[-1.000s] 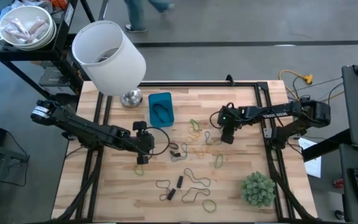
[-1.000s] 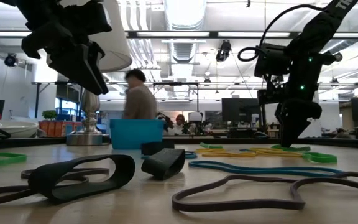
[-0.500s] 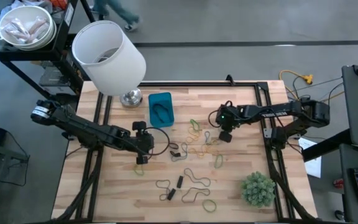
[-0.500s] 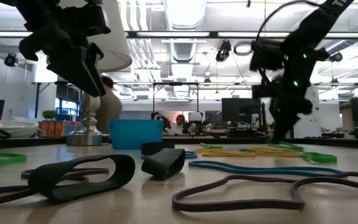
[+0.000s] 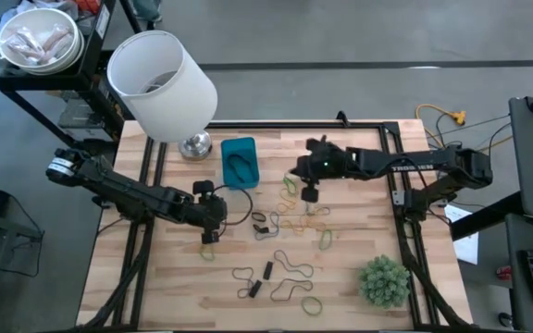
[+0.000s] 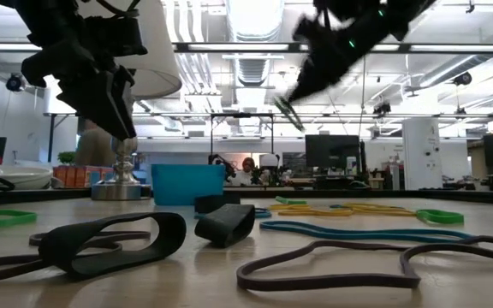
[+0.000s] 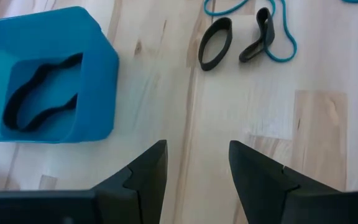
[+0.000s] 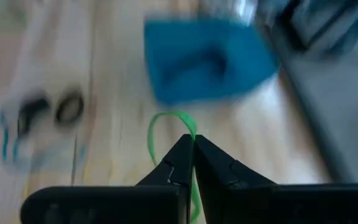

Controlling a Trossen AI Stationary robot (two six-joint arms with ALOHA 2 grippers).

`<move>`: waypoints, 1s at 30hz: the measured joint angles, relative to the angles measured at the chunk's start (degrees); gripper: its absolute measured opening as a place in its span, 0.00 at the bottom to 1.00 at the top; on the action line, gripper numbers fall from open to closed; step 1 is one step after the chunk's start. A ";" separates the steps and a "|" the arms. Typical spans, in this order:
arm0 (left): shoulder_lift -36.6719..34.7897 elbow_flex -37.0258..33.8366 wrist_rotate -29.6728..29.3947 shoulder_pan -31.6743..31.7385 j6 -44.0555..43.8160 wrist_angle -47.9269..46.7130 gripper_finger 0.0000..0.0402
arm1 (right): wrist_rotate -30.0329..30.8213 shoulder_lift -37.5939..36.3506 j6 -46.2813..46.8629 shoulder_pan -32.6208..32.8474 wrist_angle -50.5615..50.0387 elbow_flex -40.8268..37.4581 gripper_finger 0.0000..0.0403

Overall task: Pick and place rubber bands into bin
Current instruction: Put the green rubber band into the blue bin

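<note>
Green rubber band (image 8: 169, 134), 1 thin floppy loop (blurred), hung lengthwise from right gripper (image 8: 193, 155), fingers pinched on it, raised above table near blue bin (image 5: 239, 162); left gripper (image 7: 196, 163) spread.

The high view looks straight down over the whole table (image 5: 359, 277); the low view sits at tabletop height, facing the room; both wrist views look closely at the bin (image 7: 42, 81).
</note>
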 joint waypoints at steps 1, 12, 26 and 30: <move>0.00 0.00 0.00 -0.02 0.00 0.08 0.39 | -0.02 0.27 -0.82 0.02 2.78 0.65 0.02; -0.02 0.00 0.00 -0.43 -0.18 -0.31 0.39 | -0.45 12.79 -2.32 -0.08 24.82 5.64 0.02; -0.02 -0.02 0.01 -1.49 -0.55 -1.26 0.39 | -0.65 36.12 2.47 -3.28 9.05 29.25 0.02; 0.02 -0.02 0.00 -1.80 -0.57 -1.23 0.39 | -2.14 37.48 1.89 -4.01 2.28 32.63 0.03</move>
